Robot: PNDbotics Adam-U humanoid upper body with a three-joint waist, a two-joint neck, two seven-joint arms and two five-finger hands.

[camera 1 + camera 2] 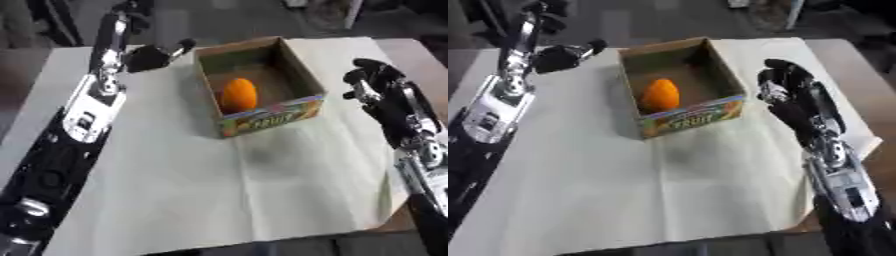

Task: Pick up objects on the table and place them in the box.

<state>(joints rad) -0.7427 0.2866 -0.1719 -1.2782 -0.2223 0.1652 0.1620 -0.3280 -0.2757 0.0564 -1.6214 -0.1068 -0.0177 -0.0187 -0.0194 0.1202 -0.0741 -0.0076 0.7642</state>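
Note:
An open cardboard box [302,75] with a colourful printed front stands at the back middle of the table. Inside it, an orange rounded object [238,95] rests against the left wall. My left hand [153,56] hovers just left of the box's far left corner, with one finger stretched toward the box and nothing in it. My right hand [785,82] hangs to the right of the box, level with its front right corner, fingers relaxed and bent downward, holding nothing. Neither hand touches the box.
A pale creased sheet [262,190] covers the table. Its brown wooden edge [404,222] shows at the right and lower right. Dark floor and furniture legs lie beyond the far edge.

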